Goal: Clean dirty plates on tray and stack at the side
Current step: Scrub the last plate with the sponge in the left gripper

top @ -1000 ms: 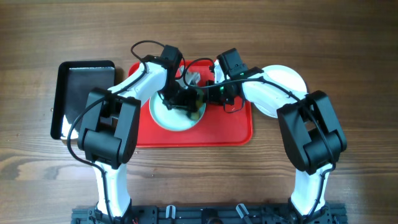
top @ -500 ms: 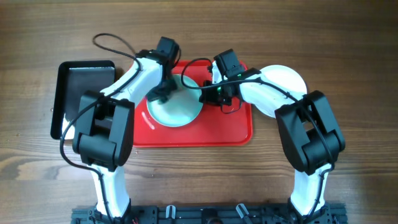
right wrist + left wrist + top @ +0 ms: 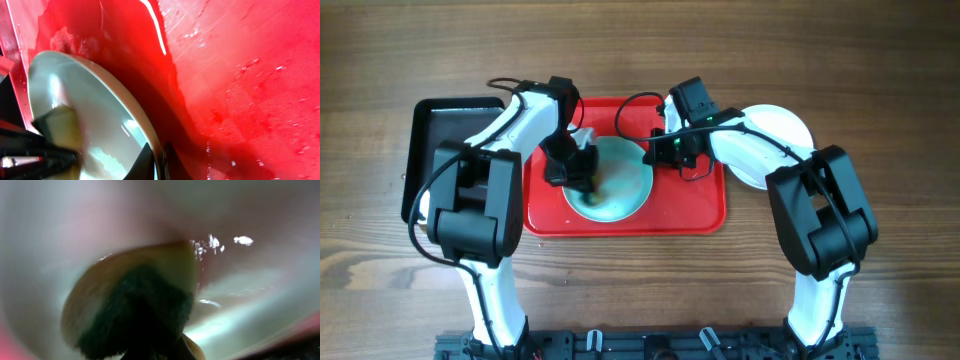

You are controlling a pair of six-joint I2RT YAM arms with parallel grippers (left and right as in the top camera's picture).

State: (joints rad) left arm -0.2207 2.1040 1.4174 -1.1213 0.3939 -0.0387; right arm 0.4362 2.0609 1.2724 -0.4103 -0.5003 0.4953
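A pale mint plate (image 3: 620, 180) lies tilted on the red tray (image 3: 690, 205). My left gripper (image 3: 576, 168) is shut on a yellow sponge with a dark green scourer (image 3: 130, 300) and presses it on the plate's left part (image 3: 250, 295). My right gripper (image 3: 660, 150) is shut on the plate's right rim (image 3: 159, 159) and lifts that edge off the tray (image 3: 240, 75). The sponge also shows in the right wrist view (image 3: 60, 130). Another pale plate (image 3: 782, 128) lies on the table right of the tray, partly under my right arm.
A smaller black tray (image 3: 445, 140) sits at the left, next to the red tray. Wet streaks and drops shine on the red tray's surface. Bare wooden table runs along the front and the far right.
My left gripper has swept with the sponge from the plate's right-centre to its left side. My right gripper has stayed on the rim; the plate shifted only slightly.
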